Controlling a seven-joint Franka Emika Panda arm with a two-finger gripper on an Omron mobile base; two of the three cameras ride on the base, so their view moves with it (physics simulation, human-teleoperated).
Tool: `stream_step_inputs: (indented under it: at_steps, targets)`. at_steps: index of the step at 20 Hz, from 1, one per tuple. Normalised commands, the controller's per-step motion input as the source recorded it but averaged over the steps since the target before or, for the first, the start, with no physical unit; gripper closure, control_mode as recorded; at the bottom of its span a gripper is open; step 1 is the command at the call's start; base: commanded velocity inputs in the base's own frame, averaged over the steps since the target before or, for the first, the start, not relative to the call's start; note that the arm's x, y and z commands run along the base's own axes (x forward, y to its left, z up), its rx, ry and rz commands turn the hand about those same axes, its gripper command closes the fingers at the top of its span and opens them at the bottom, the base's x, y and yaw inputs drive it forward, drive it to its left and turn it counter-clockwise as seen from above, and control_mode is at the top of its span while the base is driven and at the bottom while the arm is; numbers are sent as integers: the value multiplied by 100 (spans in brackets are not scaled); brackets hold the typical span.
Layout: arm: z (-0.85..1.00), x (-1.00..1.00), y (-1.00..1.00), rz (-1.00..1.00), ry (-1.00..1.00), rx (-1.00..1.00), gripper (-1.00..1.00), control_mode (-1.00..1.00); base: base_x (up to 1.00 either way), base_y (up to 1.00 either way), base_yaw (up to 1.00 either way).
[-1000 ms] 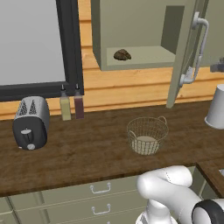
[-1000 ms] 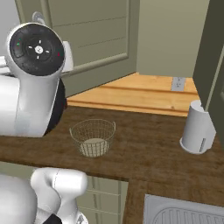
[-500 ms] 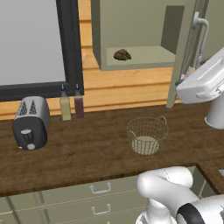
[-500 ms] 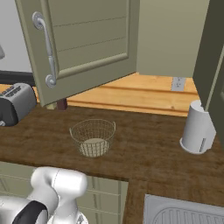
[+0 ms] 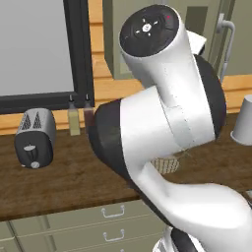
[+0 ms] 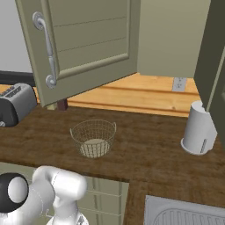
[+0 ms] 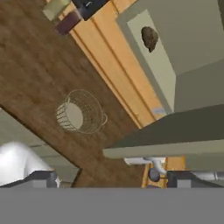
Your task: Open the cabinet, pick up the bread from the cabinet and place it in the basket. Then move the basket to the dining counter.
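Observation:
The sage-green cabinet stands open, its panelled door swung out over the worktop with the silver bar handle facing forward. The bread, a small dark lump, lies on the cabinet's shelf. On the dark wooden worktop below sits the tan wire basket, upright with nothing in it; the arm hides most of the basket in the left base view. My gripper is open with nothing between its fingertips, raised in front of the cabinet and apart from the bread. The dining counter is out of view.
A silver toaster stands at the worktop's left, with two small bottles against the wall. A white cylindrical canister stands at the right, a sink in front of it. The open door's edge juts across the hand view.
The arm has swung up and across in front of the left base camera and out of the way in the right base view. Door, bread and basket have not moved.

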Motion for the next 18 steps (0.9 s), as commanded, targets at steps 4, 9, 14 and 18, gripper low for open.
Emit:
stream_step_inputs:
  at_steps: [4, 9, 14, 18]
  targets:
    - [-34, 68, -10, -64, 26, -54, -100, -100, 0, 0, 0]
    - [-26, 36, -61, -63, 22, -38, -100, -100, 0, 0, 0]
    - [0, 32, -90, -50, 17, -24, -100, -100, 0, 0, 0]
    - [1, 23, 12, -9, 0, -18, -100, -100, 0, 0, 0]
